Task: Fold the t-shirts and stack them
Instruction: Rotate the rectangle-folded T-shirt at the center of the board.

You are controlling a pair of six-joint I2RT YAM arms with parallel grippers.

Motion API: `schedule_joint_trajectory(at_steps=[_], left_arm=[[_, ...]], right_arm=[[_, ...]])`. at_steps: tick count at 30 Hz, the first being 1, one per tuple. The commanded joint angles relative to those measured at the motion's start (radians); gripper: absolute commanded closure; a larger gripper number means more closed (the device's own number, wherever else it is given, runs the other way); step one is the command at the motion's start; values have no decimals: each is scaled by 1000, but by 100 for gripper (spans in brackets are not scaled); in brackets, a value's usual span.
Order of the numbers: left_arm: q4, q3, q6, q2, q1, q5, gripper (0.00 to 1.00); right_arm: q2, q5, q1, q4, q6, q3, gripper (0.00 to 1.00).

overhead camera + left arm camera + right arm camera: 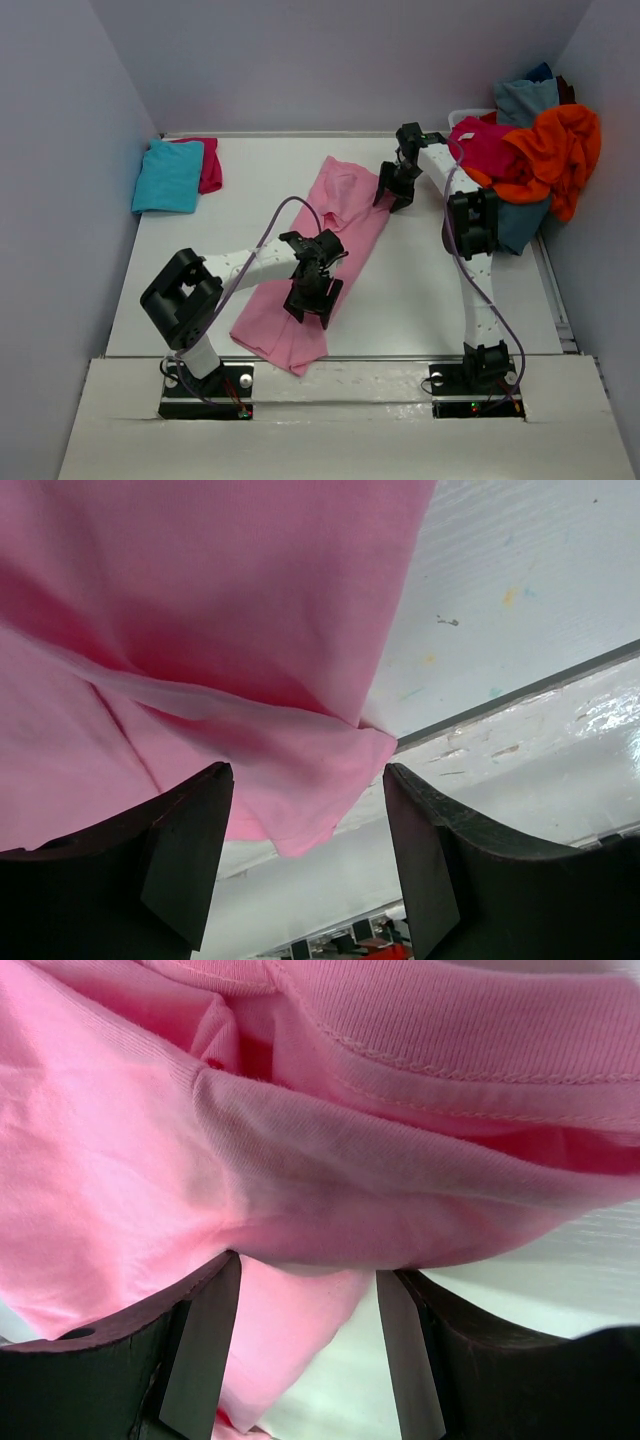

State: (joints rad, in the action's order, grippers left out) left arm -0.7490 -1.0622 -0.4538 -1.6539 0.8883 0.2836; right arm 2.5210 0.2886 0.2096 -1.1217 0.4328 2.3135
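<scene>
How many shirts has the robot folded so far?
Two look done: a folded turquoise shirt on a magenta shirt, far left. Left gripper and right gripper, both open, are at the pink shirt, a long strip. The heap with the orange shirt waits.

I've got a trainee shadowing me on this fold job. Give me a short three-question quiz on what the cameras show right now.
1. True or false: the left gripper is shut on the pink t-shirt.
2. Which t-shirt lies on top of the folded stack at the far-left corner of the table? A) black B) turquoise C) white
3. Fill in: the orange t-shirt lies on the unfolded heap at the table's ____ side.

Key: 1 false, its fingers stand apart. 2 B. 3 right.
</scene>
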Motion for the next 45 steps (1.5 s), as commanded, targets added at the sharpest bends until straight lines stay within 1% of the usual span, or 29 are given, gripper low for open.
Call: schedule_joint_trajectory(at_steps=[1,3,7,9,11,12,15,18,22,25,28,34,45], left_arm=[[-39,-14,-25,40,-2,-69,27],[-61,-37,-45,49,-2,-134,27],[-75,-80,-78,66,-21,-210,27],[-79,-106,-80,68,-34,-251,27],[-85,-128,-71,59,-58,-274,27],[-95,-140,-63,51,-69,-325,27],[-107,-217,-36,-3,-112,-380,27],[-107,-265,-11,-43,-153,-383,27],[-107,-332,18,-125,-163,-376,27],[-108,-344,36,-153,-163,-368,27],[-118,-337,46,-161,-163,-368,27],[-112,-248,41,-127,-163,-362,27],[-118,-136,44,-90,-163,-351,27]], right_arm=[[-70,-22,17,40,-26,-45,37],[-106,-40,27,30,-25,-69,37],[-174,-54,50,26,-29,-143,37],[-223,-49,59,45,-28,-218,37],[-251,-49,70,56,-28,-264,37],[-261,-49,80,57,-28,-297,37],[-315,-62,102,60,-26,-351,37],[-352,-46,148,74,-16,-391,37],[-399,-16,198,82,15,-439,37],[-404,-12,243,86,24,-448,37],[-393,-8,255,97,34,-460,37],[-335,7,264,120,41,-453,38],[-240,1,264,134,50,-433,39]])
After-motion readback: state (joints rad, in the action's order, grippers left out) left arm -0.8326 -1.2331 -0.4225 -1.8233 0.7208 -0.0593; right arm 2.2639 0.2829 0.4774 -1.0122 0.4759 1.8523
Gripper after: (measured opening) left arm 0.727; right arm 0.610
